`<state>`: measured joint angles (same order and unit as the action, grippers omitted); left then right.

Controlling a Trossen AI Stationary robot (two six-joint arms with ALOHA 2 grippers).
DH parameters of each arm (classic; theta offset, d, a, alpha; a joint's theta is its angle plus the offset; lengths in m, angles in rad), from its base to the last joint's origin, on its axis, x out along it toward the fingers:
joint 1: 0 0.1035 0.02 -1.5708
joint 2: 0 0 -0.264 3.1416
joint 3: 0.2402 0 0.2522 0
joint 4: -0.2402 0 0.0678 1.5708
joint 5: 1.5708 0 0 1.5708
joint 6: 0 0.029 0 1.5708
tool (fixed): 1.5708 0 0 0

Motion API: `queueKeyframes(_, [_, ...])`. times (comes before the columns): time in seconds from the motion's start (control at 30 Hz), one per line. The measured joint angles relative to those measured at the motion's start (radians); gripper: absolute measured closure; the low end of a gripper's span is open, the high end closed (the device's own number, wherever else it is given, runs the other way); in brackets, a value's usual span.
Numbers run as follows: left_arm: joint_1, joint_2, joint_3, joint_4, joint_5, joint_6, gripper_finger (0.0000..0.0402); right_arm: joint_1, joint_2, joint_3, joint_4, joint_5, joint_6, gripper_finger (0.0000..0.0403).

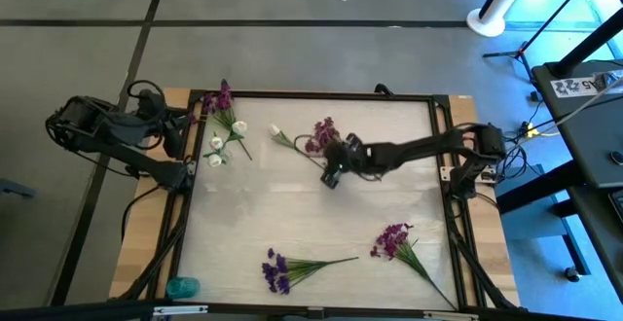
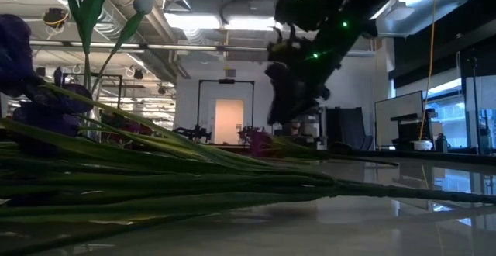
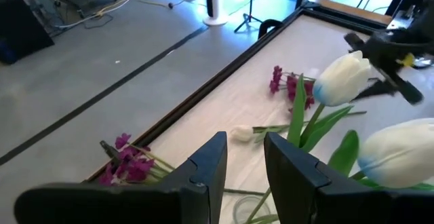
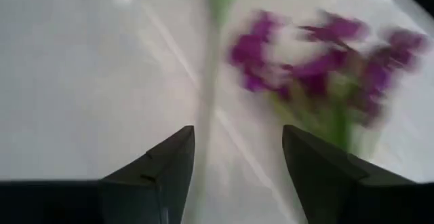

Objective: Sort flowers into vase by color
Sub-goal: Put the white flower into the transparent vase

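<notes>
My right gripper point(image 1: 332, 173) point(image 4: 237, 163) hovers open over the table's middle. Just beyond it lies a purple flower point(image 1: 322, 134) point(image 4: 319, 68), and a thin green stem point(image 4: 209, 95) runs in line with the gap between the fingers. A white-budded flower point(image 1: 276, 131) lies left of the purple one. At the far left, white flowers point(image 1: 218, 147) point(image 3: 342, 78) stand upright beside a purple sprig point(image 1: 220, 99) point(image 3: 126, 164). Of the vase I see only a faint clear rim point(image 3: 239, 202). My left gripper point(image 3: 245, 163) waits above them, its fingers a little apart, holding nothing.
A violet flower point(image 1: 277, 270) lies at the near edge, its stems point(image 2: 232, 190) filling the low view. A magenta flower point(image 1: 394, 240) lies near right. A small teal object point(image 1: 182, 287) sits on the white table top, near left. A dark frame point(image 1: 321, 95) rims the table.
</notes>
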<state>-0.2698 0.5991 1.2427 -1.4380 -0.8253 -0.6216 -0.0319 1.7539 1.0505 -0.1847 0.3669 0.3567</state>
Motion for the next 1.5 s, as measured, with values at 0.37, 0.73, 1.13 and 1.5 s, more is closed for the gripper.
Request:
queueKeyframes(0.37, [0.0, 0.0, 0.0, 0.021, -0.002, -0.004, 0.0306, 0.036, 0.224, -0.011, 0.101, 0.059, 0.032, 0.0258])
queueKeyframes(0.73, [0.0, 0.0, 0.0, 0.02, -0.063, -0.001, 0.0306, 0.034, 0.272, -0.014, 0.2, 0.049, 0.07, 0.0388])
queueKeyframes(1.13, [0.0, 0.0, 0.069, 0.456, 0.061, 0.316, 0.0306, 0.104, 0.022, -0.018, 0.381, 0.208, -0.034, 0.0399])
queueKeyframes(1.5, [-0.002, 0.04, -0.067, 0.963, 0.309, 0.543, 0.0303, 0.253, -0.173, -0.018, 0.814, 0.26, -0.378, 0.0399])
